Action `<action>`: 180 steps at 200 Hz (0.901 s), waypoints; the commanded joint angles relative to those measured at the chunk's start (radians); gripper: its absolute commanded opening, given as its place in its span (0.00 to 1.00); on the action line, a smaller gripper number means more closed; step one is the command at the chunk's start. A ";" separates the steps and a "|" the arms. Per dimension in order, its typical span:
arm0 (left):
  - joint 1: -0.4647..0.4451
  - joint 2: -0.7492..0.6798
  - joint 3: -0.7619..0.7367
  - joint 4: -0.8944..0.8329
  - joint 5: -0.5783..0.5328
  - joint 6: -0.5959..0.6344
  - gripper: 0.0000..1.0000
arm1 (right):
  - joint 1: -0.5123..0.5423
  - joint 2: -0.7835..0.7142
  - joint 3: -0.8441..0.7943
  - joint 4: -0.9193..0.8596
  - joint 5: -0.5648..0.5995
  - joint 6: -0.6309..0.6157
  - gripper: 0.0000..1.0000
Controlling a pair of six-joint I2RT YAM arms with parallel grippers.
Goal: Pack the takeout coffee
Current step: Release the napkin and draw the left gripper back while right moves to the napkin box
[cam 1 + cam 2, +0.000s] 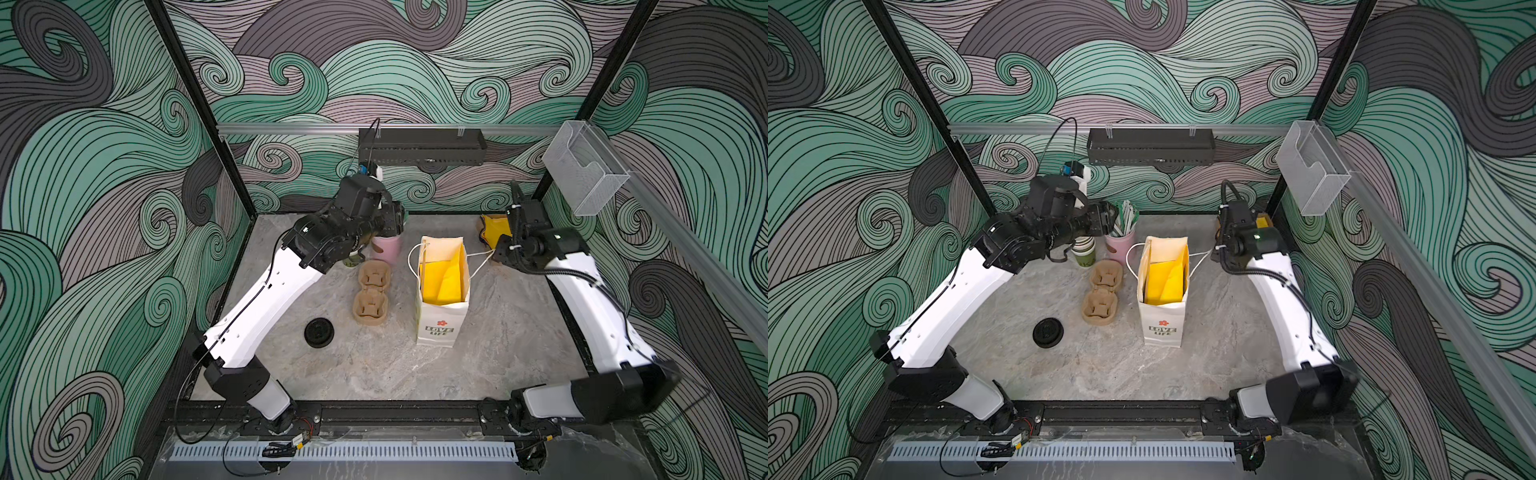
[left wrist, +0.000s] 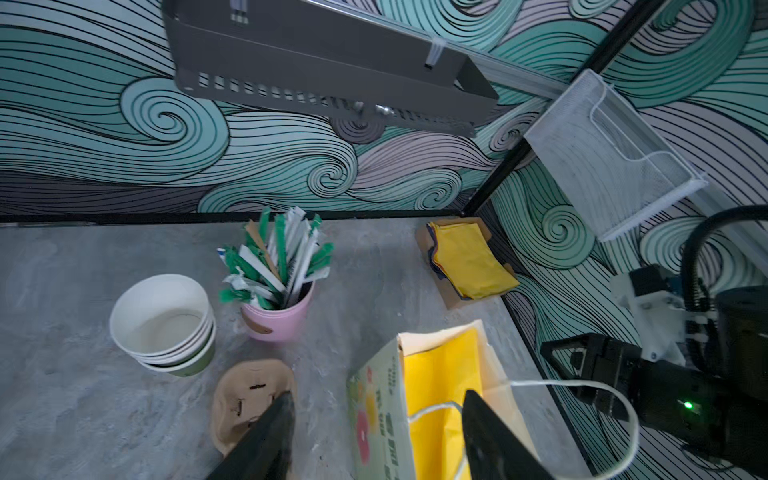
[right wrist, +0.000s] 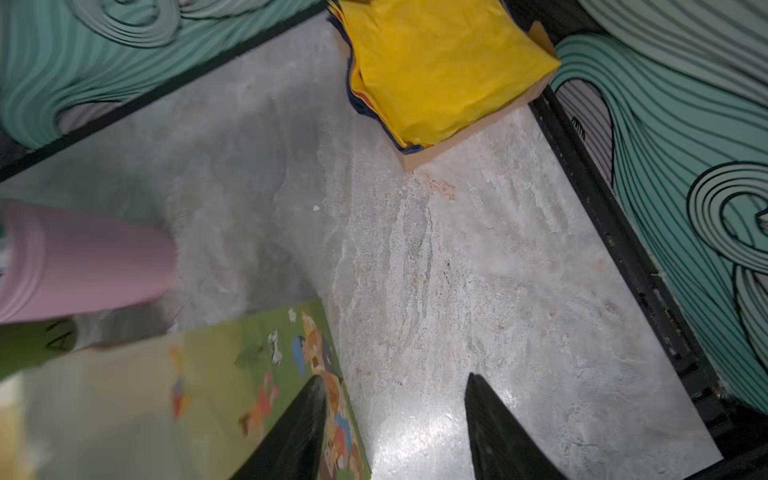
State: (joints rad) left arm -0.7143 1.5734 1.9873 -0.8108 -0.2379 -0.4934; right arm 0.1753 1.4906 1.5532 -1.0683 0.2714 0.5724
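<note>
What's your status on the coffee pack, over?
Left tool open by the straw cup, right tool open beside the bag, both empty. Cups stacked, unlidded; black lid apart on the table. Carriers between cups and bag.

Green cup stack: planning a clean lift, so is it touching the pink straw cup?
Apart. The left wrist view shows bare table between the green cup stack and the pink straw cup.

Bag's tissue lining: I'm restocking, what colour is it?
Yellow; the tissue lining shows best in a top view.
</note>
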 commanded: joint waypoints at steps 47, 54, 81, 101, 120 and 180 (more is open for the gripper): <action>0.177 -0.027 -0.193 0.183 0.257 0.008 0.65 | -0.068 0.509 0.356 0.048 0.043 -0.025 0.45; 0.188 -0.023 -0.200 0.186 0.267 0.005 0.65 | -0.072 0.558 0.410 0.027 0.052 -0.039 0.45; 0.231 -0.003 -0.217 0.199 0.320 -0.005 0.65 | -0.095 0.731 0.621 -0.082 -0.004 -0.110 0.52; 0.268 0.012 -0.232 0.215 0.360 -0.014 0.65 | -0.105 0.864 0.806 -0.183 -0.052 -0.146 0.55; 0.302 0.029 -0.237 0.226 0.394 -0.023 0.65 | -0.113 0.948 0.920 -0.241 -0.040 -0.144 0.58; 0.367 0.066 -0.247 0.246 0.431 -0.050 0.63 | -0.144 1.017 0.920 -0.297 -0.044 -0.050 0.61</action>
State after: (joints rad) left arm -0.3649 1.6253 1.7424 -0.5903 0.1589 -0.5251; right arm 0.0380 2.5015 2.4756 -1.2957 0.2352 0.4797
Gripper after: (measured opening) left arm 0.637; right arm 0.614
